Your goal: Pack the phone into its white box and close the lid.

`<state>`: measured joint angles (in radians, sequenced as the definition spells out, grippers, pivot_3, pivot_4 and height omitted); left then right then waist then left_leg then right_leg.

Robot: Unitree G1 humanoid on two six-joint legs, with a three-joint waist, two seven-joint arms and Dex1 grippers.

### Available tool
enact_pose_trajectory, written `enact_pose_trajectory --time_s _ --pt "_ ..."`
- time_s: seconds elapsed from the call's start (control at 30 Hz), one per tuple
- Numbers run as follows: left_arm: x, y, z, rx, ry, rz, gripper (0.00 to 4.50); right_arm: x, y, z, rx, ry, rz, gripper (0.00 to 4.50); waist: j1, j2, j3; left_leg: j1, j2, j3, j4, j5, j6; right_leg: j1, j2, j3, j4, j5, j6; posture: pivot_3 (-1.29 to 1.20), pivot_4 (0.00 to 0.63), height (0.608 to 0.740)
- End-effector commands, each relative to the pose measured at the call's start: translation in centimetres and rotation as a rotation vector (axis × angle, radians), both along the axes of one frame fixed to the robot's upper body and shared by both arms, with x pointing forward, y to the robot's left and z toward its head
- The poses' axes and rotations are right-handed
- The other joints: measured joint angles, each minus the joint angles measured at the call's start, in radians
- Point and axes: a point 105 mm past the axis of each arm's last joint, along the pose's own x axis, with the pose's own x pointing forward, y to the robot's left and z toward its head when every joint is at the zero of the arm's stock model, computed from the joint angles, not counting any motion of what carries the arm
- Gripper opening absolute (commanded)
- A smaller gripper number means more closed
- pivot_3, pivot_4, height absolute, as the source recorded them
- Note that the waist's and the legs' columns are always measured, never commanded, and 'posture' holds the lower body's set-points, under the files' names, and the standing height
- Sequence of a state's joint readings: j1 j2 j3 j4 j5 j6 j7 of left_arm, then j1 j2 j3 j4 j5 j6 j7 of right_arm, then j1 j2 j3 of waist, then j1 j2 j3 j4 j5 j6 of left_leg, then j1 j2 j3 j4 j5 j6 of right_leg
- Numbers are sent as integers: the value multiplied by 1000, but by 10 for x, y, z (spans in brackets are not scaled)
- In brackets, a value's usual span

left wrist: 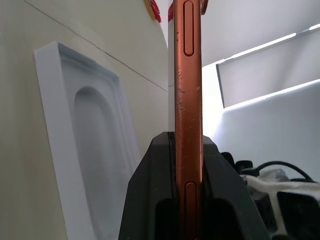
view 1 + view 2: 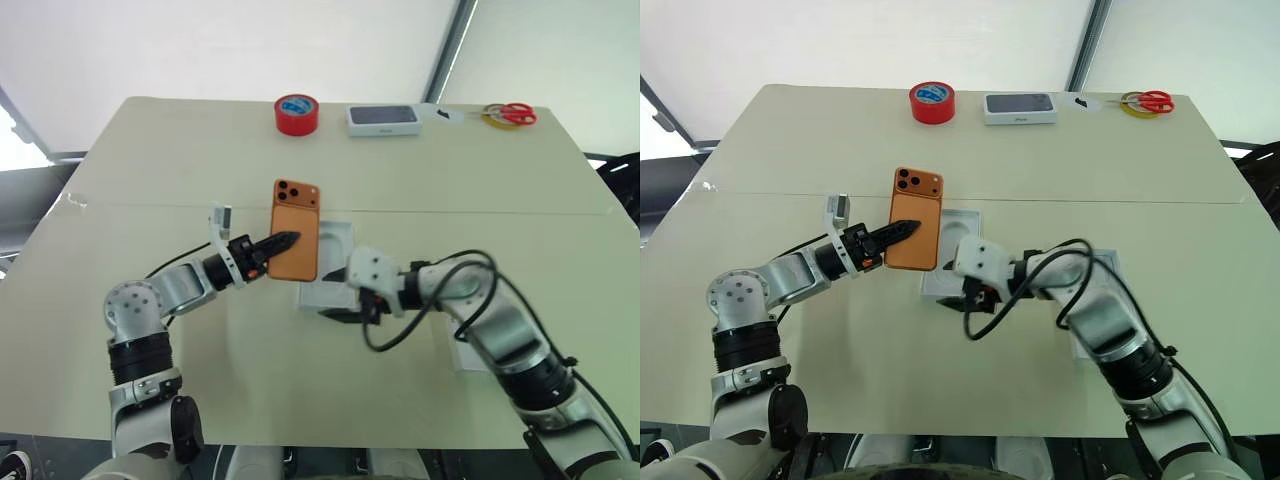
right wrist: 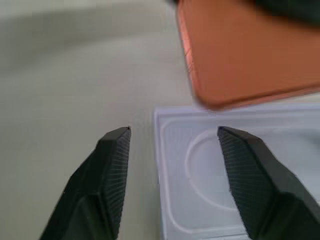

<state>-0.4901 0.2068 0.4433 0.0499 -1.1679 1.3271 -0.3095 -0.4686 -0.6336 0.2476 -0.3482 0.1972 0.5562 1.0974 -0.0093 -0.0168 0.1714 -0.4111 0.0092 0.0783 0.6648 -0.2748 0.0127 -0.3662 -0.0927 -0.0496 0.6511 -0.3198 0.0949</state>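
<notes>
The left pincer (image 2: 283, 241) is clamping the phone (image 2: 296, 230) by one long edge and carrying it above the table (image 2: 150, 180), camera cluster toward the far side, back facing up. The left wrist view is showing the orange edge pinched tight between the two black fingers (image 1: 150, 200). The right pincer (image 2: 345, 315) is hanging just beside the phone's near end with its fingers apart and nothing between them; its wrist view is looking down past those fingers onto the white moulded insert (image 3: 240, 170), which is lying flat on the table under and to the right of the phone.

The step in hand looks like the carry: the phone is gripped and airborne, not yet set into anything. A white tray (image 2: 1095, 300) is lying further right, partly hidden behind the right arm; whether that is the box or the lid cannot be told from here.

Next, the phone likely has to be levelled over the insert just below it and lowered so its corners are clearing the thin walls. With the grip sitting on one edge only, the free side may be sagging, so the right pincer is well placed to steady the near end. The insert below is the target.
</notes>
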Motion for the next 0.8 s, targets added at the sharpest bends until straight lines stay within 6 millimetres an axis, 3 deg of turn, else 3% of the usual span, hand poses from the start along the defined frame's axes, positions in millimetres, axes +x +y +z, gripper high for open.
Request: enact_pose_trajectory --time_s 0.03,0.13,0.2,0.6,0.77,0.8 --pt "-7 -8 6 -21 -36 -25 0 19 -41 4 -92 -87 -55 2947 -1 0 0 0 0 0 0 0 0 1 0 0 -1 0 0 0 150 730" --pt "-10 -12 -1 -24 -13 -26 0 40 -69 -4 -178 -139 -134 2947 -2 0 0 1 0 0 1 0 0 2 0 0 -1 0 0 0 150 730" --pt "-9 -15 -4 -25 -5 -20 0 46 -74 -5 -175 -151 -147 2947 -2 0 0 1 1 0 1 0 0 1 1 0 -1 0 0 0 150 730" --pt "-9 -27 -13 -11 19 -43 0 53 -63 -3 -116 -185 -145 2947 0 0 0 1 3 0 1 1 -1 2 2 0 -1 0 0 0 150 730" --pt "0 -33 -16 10 20 -21 2234 51 -58 0 -102 -189 -144 3011 0 0 0 1 3 0 1 1 -1 2 3 0 -1 0 0 0 150 730" --pt "-1 -34 -17 14 22 -27 2234 51 -57 0 -95 -186 -145 3011 -1 0 0 1 3 0 1 1 -1 2 3 0 -1 0 0 0 150 730"
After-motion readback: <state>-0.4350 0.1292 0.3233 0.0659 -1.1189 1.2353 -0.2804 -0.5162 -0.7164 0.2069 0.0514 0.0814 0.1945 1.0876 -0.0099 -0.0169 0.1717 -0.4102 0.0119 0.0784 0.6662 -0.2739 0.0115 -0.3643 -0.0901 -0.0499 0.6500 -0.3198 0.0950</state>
